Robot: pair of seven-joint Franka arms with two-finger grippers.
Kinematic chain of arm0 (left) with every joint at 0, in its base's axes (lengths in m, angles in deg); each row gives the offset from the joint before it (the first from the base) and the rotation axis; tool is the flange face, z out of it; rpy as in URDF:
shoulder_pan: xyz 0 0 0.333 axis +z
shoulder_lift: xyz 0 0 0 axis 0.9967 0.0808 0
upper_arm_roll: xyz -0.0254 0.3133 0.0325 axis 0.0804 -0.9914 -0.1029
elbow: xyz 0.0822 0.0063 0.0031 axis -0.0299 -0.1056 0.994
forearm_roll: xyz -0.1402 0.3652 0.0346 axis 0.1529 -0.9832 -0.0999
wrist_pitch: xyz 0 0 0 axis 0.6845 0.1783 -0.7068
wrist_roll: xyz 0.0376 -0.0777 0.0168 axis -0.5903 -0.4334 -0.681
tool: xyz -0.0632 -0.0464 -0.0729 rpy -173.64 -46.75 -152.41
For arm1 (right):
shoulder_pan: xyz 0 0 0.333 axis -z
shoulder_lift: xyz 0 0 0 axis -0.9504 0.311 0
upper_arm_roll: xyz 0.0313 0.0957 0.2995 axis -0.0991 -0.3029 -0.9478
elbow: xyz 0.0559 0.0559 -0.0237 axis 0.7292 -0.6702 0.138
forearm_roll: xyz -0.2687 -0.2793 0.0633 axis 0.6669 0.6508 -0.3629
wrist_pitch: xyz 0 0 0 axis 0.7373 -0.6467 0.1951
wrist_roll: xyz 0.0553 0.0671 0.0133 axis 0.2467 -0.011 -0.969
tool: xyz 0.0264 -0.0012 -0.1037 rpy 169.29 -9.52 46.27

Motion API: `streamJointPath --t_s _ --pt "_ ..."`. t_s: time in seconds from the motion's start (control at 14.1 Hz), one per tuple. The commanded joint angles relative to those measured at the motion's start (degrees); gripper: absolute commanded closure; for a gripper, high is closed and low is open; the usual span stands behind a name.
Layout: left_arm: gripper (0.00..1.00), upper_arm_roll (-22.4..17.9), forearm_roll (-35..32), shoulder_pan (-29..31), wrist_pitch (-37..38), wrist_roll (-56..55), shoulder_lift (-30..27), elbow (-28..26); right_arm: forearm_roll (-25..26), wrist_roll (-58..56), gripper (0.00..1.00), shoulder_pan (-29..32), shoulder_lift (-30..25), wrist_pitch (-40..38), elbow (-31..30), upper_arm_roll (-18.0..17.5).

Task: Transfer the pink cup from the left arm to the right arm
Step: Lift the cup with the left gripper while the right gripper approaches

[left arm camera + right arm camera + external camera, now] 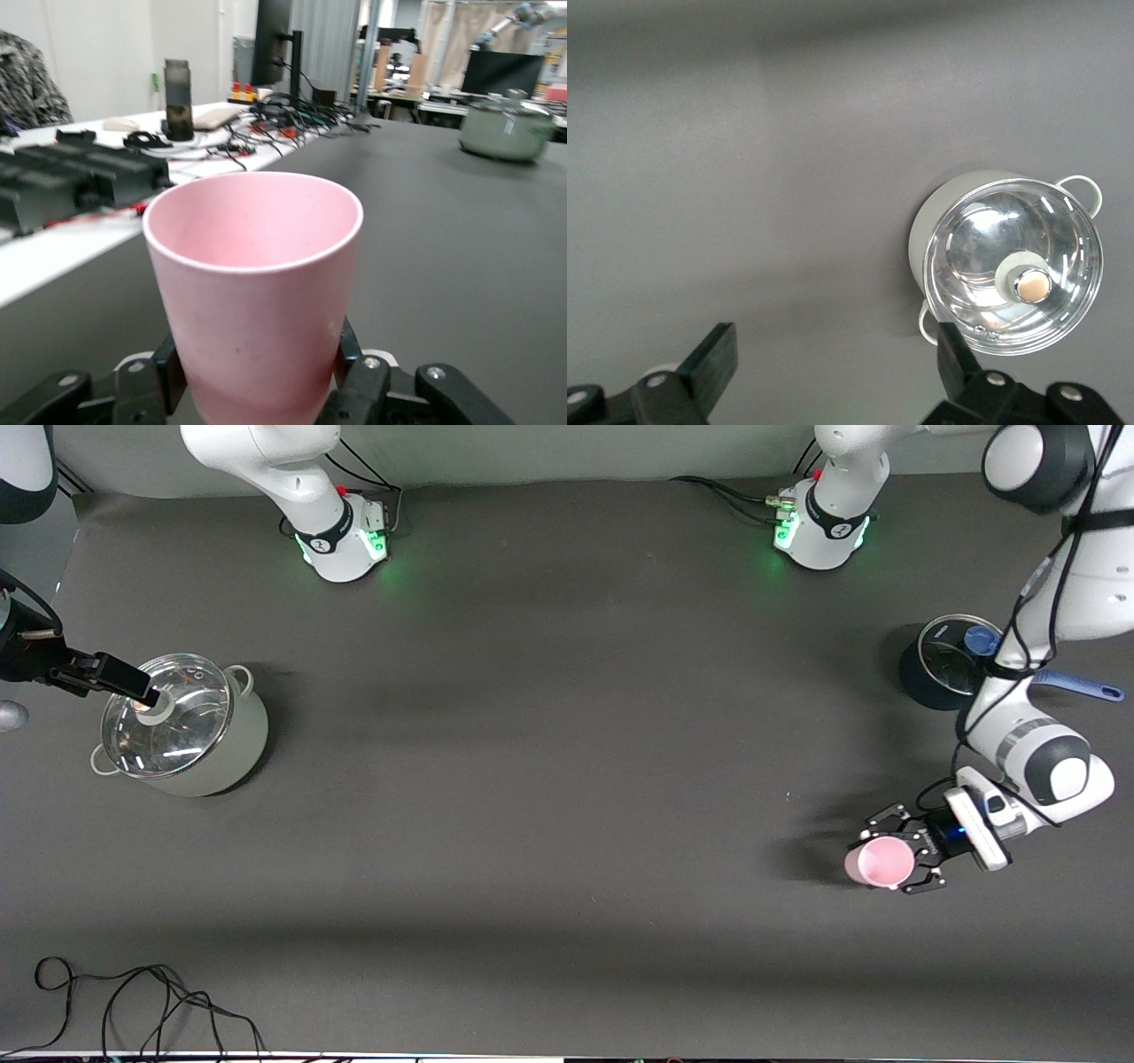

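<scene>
Left gripper [895,859] clamped on pink cup [879,864], fingers [168,376] pressing both sides of lower wall, rim up, mouth empty. Held above bare dark table [549,779] at left arm's end. Blue saucepan [939,662] with blue handle standing on table near same arm, well apart from the gripper.

Right gripper [833,372] spread wide, holding nothing, hovering over right arm's end of table. Below it and off to one side, grey-green pot [190,731] with glass lid [1014,279], knob centred, two loop handles showing.

Black cable [133,1001] looped near front edge of table.
</scene>
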Motion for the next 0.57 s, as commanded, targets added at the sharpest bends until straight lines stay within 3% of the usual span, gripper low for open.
streamJointPath --t_s 0.0,0.21,0.5 --pt "0.59 7.2 3.4 -0.3 -9.4 -5.2 -9.1 -8.3 -0.3 -0.6 0.0 -0.3 -0.1 -0.6 0.7 0.5" --pt "0.62 16.4 11.0 -0.3 -17.4 -6.7 -12.6 -11.2 -0.3 -0.5 0.0 -0.3 -0.1 -0.6 0.7 0.4" --pt "0.63 29.1 17.9 -0.6 -29.1 -6.8 -12.6 -10.2 -3.2 1.6 0.0 -0.3 -0.1 -0.7 0.9 0.5"
